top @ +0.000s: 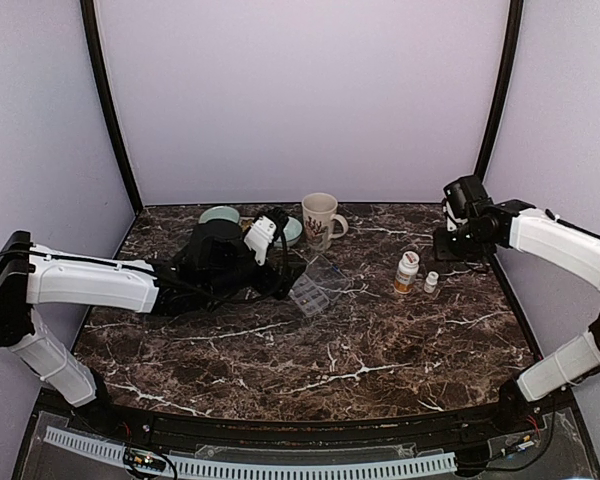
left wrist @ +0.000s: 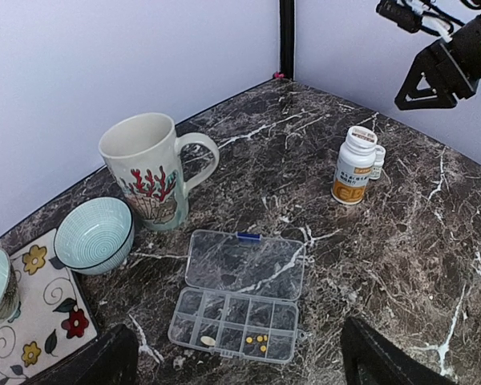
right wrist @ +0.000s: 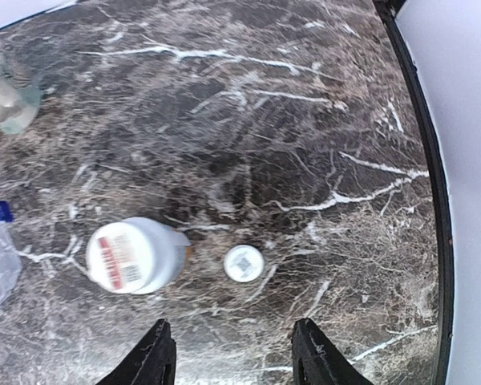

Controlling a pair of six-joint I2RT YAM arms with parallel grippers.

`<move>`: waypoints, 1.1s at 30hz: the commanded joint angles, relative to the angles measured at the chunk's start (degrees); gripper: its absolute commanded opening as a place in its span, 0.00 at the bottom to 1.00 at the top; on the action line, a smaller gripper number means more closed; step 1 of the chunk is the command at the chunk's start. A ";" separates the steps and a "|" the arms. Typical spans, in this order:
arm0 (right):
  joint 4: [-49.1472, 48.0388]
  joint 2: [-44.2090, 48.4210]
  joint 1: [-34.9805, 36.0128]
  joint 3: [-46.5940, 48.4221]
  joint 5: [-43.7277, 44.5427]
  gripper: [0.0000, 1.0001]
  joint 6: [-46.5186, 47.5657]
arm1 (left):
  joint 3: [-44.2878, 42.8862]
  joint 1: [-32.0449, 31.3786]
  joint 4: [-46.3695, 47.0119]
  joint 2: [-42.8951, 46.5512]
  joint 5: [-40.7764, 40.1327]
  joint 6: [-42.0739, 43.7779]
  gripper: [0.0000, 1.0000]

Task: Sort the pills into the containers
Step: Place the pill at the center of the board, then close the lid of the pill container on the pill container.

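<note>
Fingers of the left end effector [left wrist: 239, 365] stand spread wide and empty over the box [left wrist: 236, 313], which lies on the bench [left wrist: 401, 241] with its lid folded open flat; a few yellow pills [left wrist: 256, 341] sit in its compartments. The right end effector [right wrist: 232, 357] hangs parted, gripping nothing, over a bottle [right wrist: 132, 255] and small vial [right wrist: 244, 263]. A mug [left wrist: 148, 172] and a bowl [left wrist: 94, 234] stand beyond the box.
</note>
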State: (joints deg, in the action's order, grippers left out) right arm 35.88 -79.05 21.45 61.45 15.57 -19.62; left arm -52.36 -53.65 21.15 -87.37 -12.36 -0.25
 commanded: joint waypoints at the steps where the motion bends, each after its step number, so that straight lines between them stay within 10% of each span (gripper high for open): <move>1: 1.23 1.28 4.41 4.13 0.93 0.50 -1.55 | -0.51 1.68 -1.70 -1.28 1.75 -4.94 0.89; 33: -8.63 -36.17 13.04 24.20 -12.01 0.41 -1.93 | -2.53 10.48 -8.61 -11.66 9.46 -17.50 0.73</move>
State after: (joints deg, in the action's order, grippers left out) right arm 28.99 -113.69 34.13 83.79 4.93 -21.50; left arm -53.04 -43.48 14.59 -98.39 -3.46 -17.04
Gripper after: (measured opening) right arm 0.407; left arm 0.739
